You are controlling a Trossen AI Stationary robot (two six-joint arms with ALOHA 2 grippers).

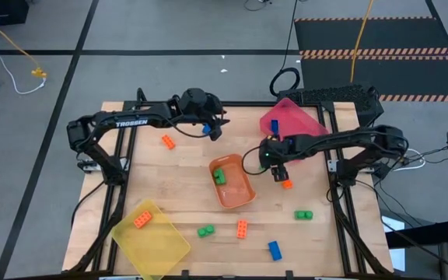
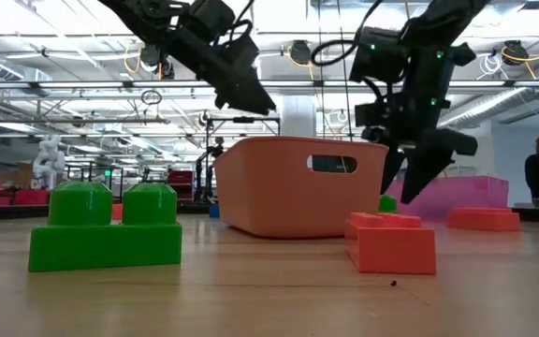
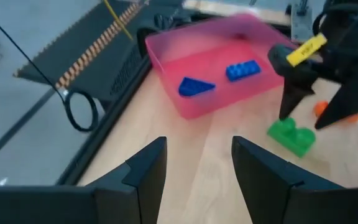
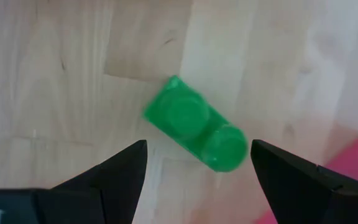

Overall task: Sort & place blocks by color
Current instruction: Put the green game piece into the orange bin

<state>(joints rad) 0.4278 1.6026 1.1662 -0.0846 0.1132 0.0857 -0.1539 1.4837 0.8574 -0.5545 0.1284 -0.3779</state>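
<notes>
My right gripper [image 4: 197, 163] is open and points down over a loose green block [image 4: 194, 134] that lies flat on the table beside the pink tray [image 1: 290, 120]. Its fingers stand on either side of the block, a little above it, and touch nothing. An orange block [image 1: 287, 183] lies just by it. My left gripper [image 3: 199, 144] hangs open and empty above the table's far middle [image 1: 212, 128], facing the pink tray, which holds two blue blocks [image 3: 241, 70]. The orange tray [image 1: 239, 194] holds green blocks [image 1: 219, 176]. The yellow tray [image 1: 158, 241] holds an orange block [image 1: 141, 220].
Loose blocks lie about the table: orange [image 1: 167, 141] at the far left, green [image 1: 205, 231] and orange [image 1: 242, 228] near the front, blue [image 1: 274, 250] at the front edge, green [image 1: 303, 215] on the right. Bare wood shows between the trays.
</notes>
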